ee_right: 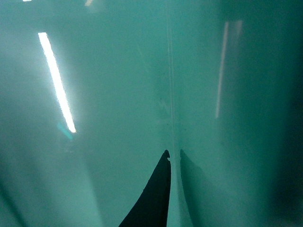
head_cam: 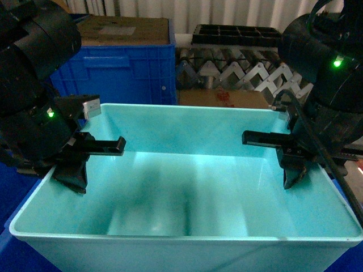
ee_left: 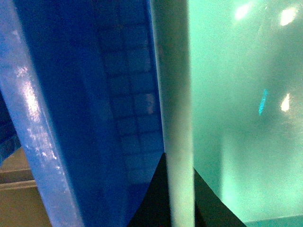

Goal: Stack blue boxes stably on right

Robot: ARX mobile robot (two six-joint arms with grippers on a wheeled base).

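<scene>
- Filling the lower two-thirds of the head view: a light turquoise tub [head_cam: 187, 187], open side up, long axis running left to right across the frame, short walls at either end.
- Clamped on the left short wall, left gripper [head_cam: 71, 167], one finger inside the tub and one outside, jaws closed narrow on the thin lipped rim [ee_left: 175, 118] (confirmed in the left wrist view, where the rim runs straight up the frame between the dark finger tips).
- Pinched on the right short wall, right gripper [head_cam: 295, 170], jaws likewise narrow, the wall's edge passing between the two dark tips at the bottom centre of the right wrist view.
- Judged light and fairly stiff but prone to flex: smooth glossy plastic, thin walls, nothing inside; likely slippery under the pads, so a hold at the middle of each short rim looks the steadiest choice.
- Tapered walls suggest easy nesting onto a like tub, provided it is kept level.
- Behind at upper left, a royal-blue ribbed crate [head_cam: 122, 71] topped with cardboard [head_cam: 122, 28]; just beside the tub's left wall, another blue wall [ee_left: 85, 113].
- At upper right, a black tray [head_cam: 235, 34] over a metal lattice [head_cam: 238, 73].
</scene>
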